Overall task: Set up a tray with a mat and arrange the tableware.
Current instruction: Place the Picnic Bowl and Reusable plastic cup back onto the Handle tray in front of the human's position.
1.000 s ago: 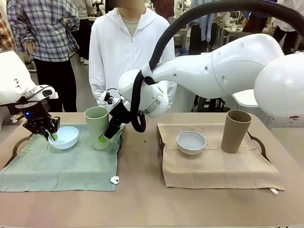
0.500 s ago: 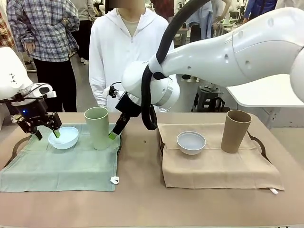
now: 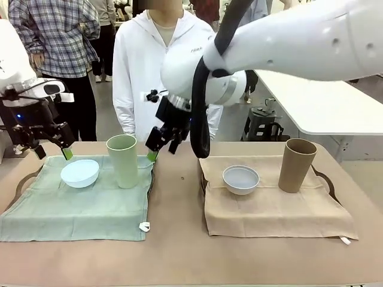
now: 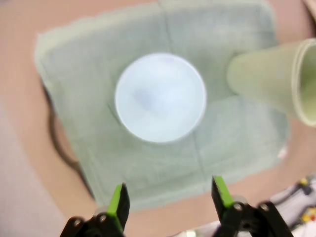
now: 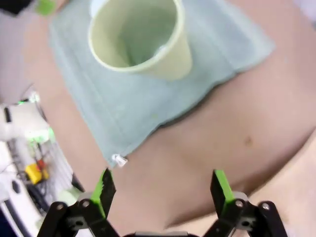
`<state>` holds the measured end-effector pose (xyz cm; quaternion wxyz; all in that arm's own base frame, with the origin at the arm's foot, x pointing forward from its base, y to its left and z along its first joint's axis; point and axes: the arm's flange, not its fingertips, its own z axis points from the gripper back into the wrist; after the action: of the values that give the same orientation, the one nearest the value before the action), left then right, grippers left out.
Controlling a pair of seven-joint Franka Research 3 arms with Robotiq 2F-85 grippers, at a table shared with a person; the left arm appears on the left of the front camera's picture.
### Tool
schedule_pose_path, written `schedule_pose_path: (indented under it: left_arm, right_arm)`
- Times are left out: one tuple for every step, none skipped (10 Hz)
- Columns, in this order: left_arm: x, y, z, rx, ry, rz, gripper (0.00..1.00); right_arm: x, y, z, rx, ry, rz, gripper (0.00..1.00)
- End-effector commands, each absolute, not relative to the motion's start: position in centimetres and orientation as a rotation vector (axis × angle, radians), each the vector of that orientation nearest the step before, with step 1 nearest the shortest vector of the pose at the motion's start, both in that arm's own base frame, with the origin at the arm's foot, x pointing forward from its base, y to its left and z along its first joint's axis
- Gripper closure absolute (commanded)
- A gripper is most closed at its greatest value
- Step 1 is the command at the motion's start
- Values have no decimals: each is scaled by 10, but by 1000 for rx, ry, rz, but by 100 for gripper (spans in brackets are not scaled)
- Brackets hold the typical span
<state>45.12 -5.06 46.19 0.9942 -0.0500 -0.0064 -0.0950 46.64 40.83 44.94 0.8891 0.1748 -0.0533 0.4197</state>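
Note:
A pale blue bowl [image 3: 79, 173] [image 4: 160, 97] and a light green tumbler [image 3: 122, 160] [image 4: 274, 84] [image 5: 140, 37] stand free on the green mat [image 3: 78, 206] [image 4: 222, 143] [image 5: 128, 98]. My left gripper [image 3: 52, 152] [image 4: 170, 200] hovers open above and just left of the bowl, holding nothing. Up and to the right of the tumbler, my right gripper [image 3: 163, 150] [image 5: 163, 192] hangs open over the mat's right edge. On the tan mat [image 3: 269, 209] sit a bluish white bowl [image 3: 240, 179] and a tan brown tumbler [image 3: 297, 165].
Each mat lies on a tray, with a handle [image 3: 24, 176] at the far left and another handle [image 3: 326, 179] at the far right. A person in a white hooded top [image 3: 158, 66] stands at the far edge. Bare table [image 3: 176, 227] runs between the mats.
Both grippers have lifted. The left one left the bowl's rim and rose; the right one drew up and to the right, away from the green tumbler's side.

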Motion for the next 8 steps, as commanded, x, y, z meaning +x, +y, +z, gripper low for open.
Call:
schedule_pose_path:
  left_arm:
    - [436,-69,485,-59,24,-238,13]
    - [430,-85,496,-47,31,-218,13]
    - [426,-99,510,-33,13,-191,13]
    - [424,-108,525,-9,-32,-165,13]
    - [421,-112,542,-10,-70,-150,13]
    - [422,-101,515,-54,-4,-210,13]
    - [422,-101,515,-54,-4,-210,13]
    - [422,-101,515,-54,-4,-210,13]
  right_arm:
    - [456,410,486,237,-36,699,0]
    - [447,410,507,124,-14,625,0]
    - [435,416,526,25,14,559,0]
    - [423,423,546,-63,26,494,0]
    - [415,431,559,-82,25,495,0]
    - [427,399,534,19,-45,543,0]
    - [427,399,534,19,-45,543,0]
    - [427,399,534,19,-45,543,0]
